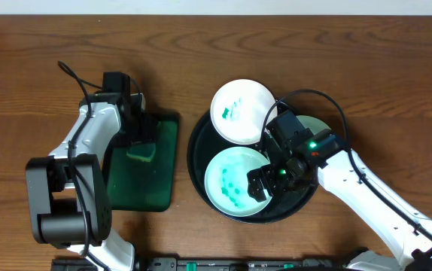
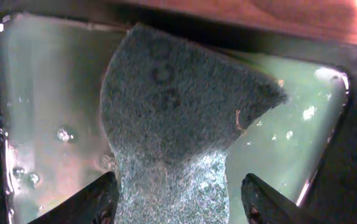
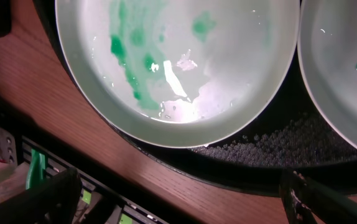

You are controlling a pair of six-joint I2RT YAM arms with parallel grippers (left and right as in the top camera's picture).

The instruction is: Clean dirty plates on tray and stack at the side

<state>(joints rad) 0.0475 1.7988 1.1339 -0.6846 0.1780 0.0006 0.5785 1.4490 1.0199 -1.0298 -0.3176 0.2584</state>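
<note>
The round black tray [image 1: 198, 147] holds three white plates. One plate [image 1: 242, 111] with teal dots sits at the back, one plate [image 1: 229, 181] with teal smears at the front, and a third plate [image 1: 320, 125] is mostly hidden under my right arm. My right gripper [image 1: 261, 184] hovers open and empty over the front plate's right edge. In the right wrist view its fingers [image 3: 178, 205] spread wide above the table edge, the smeared plate [image 3: 185, 68] is ahead, and another plate [image 3: 343, 68] is at the right. My left gripper [image 1: 142, 141] is open, straddling a sponge [image 2: 172, 118].
A dark green rectangular tray [image 1: 163, 181] with wet liquid lies left of the black tray, and the sponge [image 1: 140, 155] lies in it. The tray's wet floor [image 2: 48, 112] shows around the sponge. The table's front edge with equipment [image 3: 35, 168] is close below.
</note>
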